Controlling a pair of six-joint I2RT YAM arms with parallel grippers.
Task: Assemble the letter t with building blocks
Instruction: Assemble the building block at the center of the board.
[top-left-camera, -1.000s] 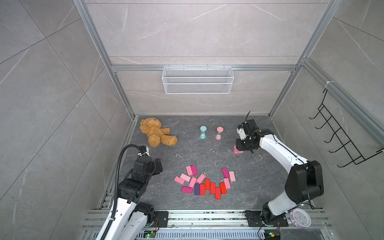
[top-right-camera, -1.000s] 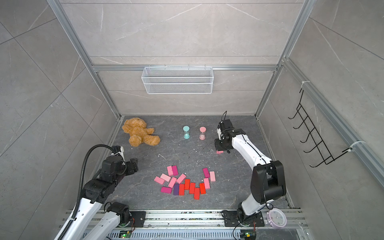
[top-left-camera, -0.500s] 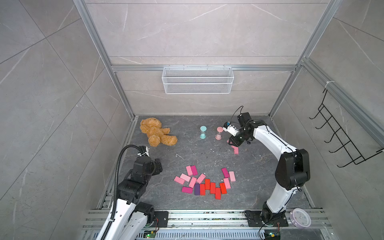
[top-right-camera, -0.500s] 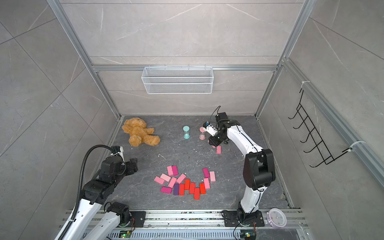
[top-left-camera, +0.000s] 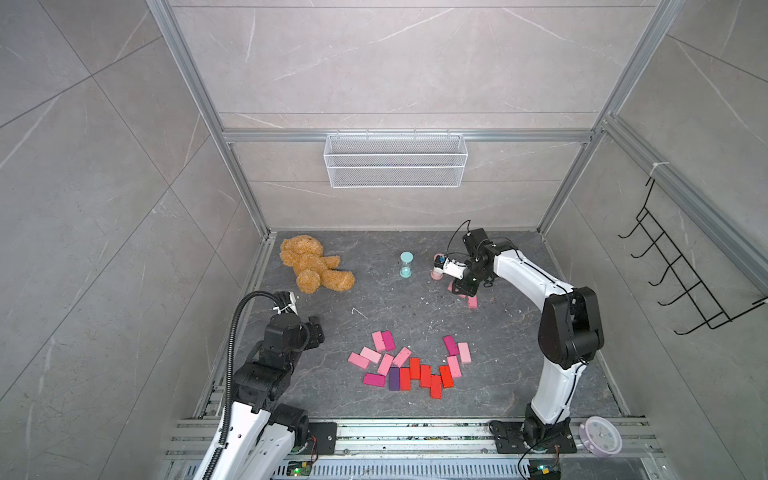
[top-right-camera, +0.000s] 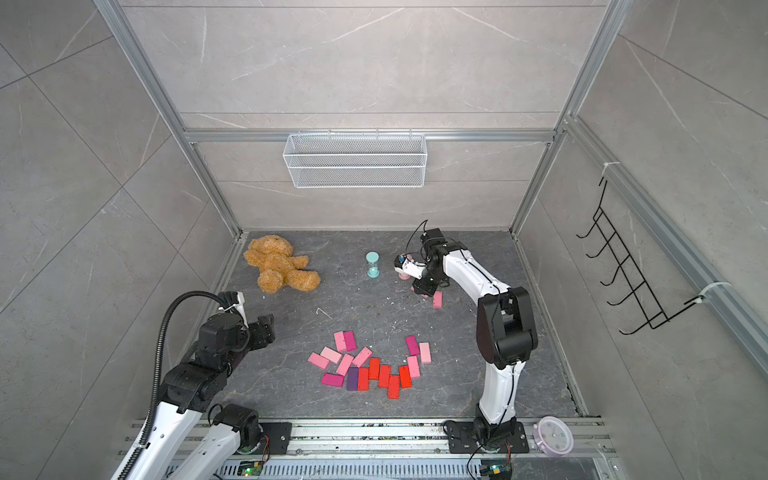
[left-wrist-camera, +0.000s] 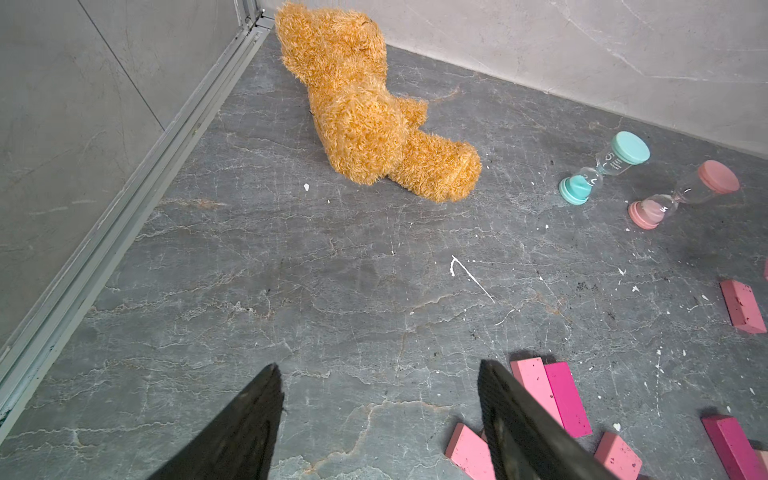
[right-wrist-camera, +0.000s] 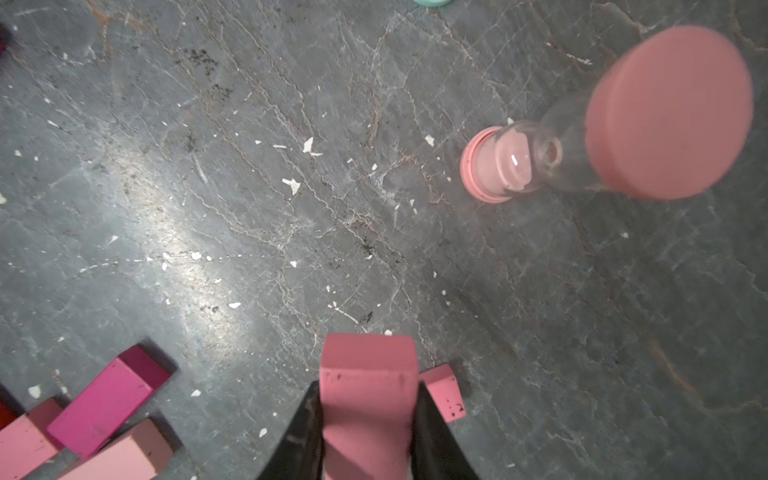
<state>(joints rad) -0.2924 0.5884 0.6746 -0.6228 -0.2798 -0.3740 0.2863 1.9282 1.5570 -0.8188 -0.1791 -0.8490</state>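
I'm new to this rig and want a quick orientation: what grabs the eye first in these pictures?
The scatter of small flat pink, magenta and red rectangular blocks near the front middle stands out first. Next comes the fuzzy golden-brown teddy bear lying in the far left corner. Toward the back, right of centre, the right gripper has its black fingers shut on a pink rectangular block beside a pink-capped glass hourglass timer.

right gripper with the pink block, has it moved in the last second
Yes. In a top view the right gripper, shut on a light pink rectangular block, has shifted closer to the pink-capped glass hourglass timer, which stayed put.
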